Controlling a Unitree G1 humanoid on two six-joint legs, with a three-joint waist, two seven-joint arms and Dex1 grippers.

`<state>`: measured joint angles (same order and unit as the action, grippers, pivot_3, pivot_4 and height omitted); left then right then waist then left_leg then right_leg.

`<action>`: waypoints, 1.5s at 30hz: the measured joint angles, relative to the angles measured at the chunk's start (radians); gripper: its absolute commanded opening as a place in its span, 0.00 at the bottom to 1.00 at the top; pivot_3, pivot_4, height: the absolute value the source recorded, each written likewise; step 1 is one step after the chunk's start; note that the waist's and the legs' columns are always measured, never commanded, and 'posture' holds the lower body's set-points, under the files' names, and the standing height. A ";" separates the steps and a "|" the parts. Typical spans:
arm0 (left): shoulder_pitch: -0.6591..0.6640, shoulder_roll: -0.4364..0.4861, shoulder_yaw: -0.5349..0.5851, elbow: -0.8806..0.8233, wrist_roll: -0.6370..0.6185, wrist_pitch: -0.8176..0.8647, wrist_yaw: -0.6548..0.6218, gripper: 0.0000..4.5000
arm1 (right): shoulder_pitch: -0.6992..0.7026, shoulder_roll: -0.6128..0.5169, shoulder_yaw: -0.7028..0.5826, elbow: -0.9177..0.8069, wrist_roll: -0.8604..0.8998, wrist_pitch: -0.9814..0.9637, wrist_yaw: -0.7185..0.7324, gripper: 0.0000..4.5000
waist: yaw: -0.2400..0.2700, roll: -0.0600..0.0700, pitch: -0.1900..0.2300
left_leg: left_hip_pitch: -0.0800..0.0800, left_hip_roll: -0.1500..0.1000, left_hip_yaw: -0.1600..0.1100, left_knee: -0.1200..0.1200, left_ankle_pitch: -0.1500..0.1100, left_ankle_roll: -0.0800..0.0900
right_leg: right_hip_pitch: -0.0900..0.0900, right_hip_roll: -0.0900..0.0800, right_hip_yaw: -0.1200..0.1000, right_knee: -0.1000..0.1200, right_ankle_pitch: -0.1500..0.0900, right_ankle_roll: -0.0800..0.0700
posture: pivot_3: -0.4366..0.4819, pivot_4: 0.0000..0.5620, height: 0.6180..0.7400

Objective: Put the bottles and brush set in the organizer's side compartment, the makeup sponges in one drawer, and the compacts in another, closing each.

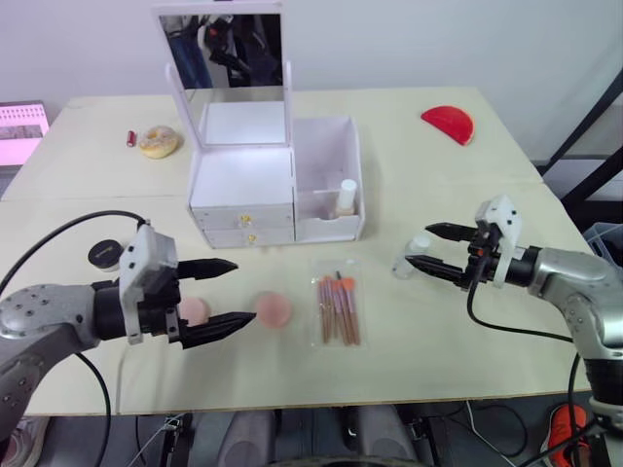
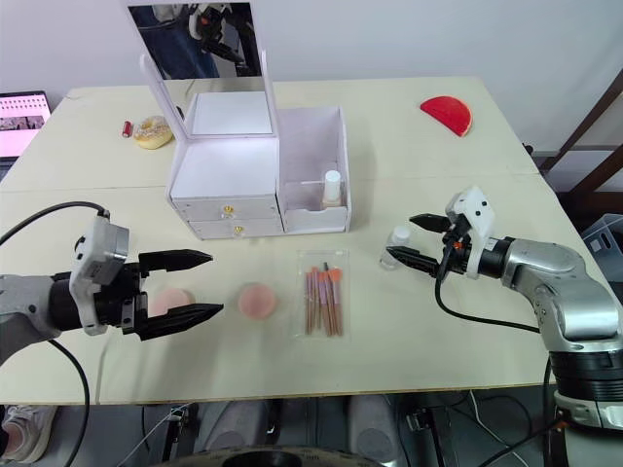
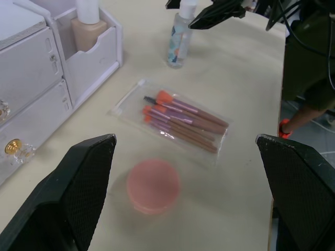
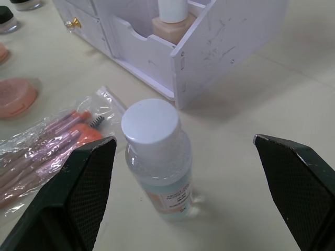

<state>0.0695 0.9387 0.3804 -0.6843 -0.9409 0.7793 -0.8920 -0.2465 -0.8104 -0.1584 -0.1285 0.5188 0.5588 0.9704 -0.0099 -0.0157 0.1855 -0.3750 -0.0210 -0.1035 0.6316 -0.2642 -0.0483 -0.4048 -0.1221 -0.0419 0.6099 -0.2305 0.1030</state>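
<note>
Right wrist view showed our right gripper (image 4: 183,172) spread wide and empty around a small clear bottle (image 4: 157,157) standing upright between its fingers, just beside the organizer (image 4: 230,36), while our left gripper (image 1: 219,299) waited open and empty.

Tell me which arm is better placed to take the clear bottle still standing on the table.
Right. The right gripper is open and level with the clear bottle, which stands upright just ahead of its fingertips. The left gripper is across the table by the pink compacts.

Both hands (image 1: 219,297) (image 2: 421,240) open, low, apart.
</note>
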 measured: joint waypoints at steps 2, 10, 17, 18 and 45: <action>0.000 0.000 0.000 0.000 -0.005 0.001 0.005 1.00 | -0.001 0.000 -0.003 0.000 0.007 0.004 0.002 0.87 | 0.000 0.000 0.000 | 0.000 0.000 0.000 0.000 0.000 0.000 | 0.000 0.000 0.000 0.000 0.000 0.000 | 0.48 0.27 1.00; 0.013 0.000 0.000 -0.004 -0.010 0.001 0.012 1.00 | -0.006 -0.001 -0.012 -0.008 0.039 0.025 0.017 0.14 | 0.000 0.000 0.000 | 0.000 0.000 0.000 0.000 0.000 0.000 | 0.000 0.001 0.000 0.000 0.000 0.000 | 0.48 0.27 1.00; 0.014 0.005 0.000 -0.004 -0.018 0.001 0.012 1.00 | -0.005 -0.001 -0.015 -0.020 0.054 0.038 0.016 0.14 | 0.000 0.000 0.000 | 0.000 0.000 0.000 0.000 0.000 0.000 | 0.000 0.001 0.000 0.000 0.000 0.000 | 0.48 0.27 1.00; 0.016 0.005 0.000 -0.005 -0.019 0.001 0.012 1.00 | -0.005 -0.001 -0.015 -0.027 0.055 0.039 0.017 0.14 | 0.000 0.000 0.000 | 0.000 0.000 0.000 0.000 0.000 0.000 | 0.000 0.001 0.000 0.000 0.000 0.000 | 0.48 0.27 1.00; -0.003 0.015 0.033 0.032 -0.011 -0.002 0.049 1.00 | -0.799 0.274 0.331 0.098 0.028 0.289 -0.198 0.14 | -0.004 0.001 0.001 | -0.002 0.002 0.000 -0.002 0.000 0.000 | -0.005 0.003 0.002 0.000 0.002 -0.002 | 0.48 0.27 1.00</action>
<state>0.0667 0.9533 0.4138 -0.6523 -0.9518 0.7769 -0.8427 -1.0460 -0.5369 0.1729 -0.0304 0.5469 0.8474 0.7727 -0.0142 -0.0143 0.1865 -0.3772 -0.0192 -0.1032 0.6293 -0.2642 -0.0484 -0.4099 -0.1189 -0.0398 0.6101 -0.2289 0.1014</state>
